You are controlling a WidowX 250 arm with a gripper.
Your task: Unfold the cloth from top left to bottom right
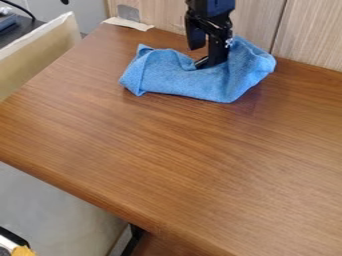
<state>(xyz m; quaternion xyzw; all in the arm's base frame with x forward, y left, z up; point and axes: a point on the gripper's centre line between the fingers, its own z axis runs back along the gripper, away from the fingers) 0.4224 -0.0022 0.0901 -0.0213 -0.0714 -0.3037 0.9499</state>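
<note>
I can't tell whether my gripper has hold of the bunched cloth (177, 79) it meets near the tabletop (167, 150)'s back edge. I judge unfolding at its start; next, secure the top-left layer, then draw it down and right.

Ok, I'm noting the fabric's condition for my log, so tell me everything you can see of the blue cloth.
The cloth is plain blue, with a soft, towel-like look. It lies bunched and folded near the far edge of the brown wooden table, longer from side to side than front to back. A small pointed corner sticks up at its left end; the right end is bulkier and raised in folds. The black gripper reaches down into its upper middle and appears to touch it.
</note>
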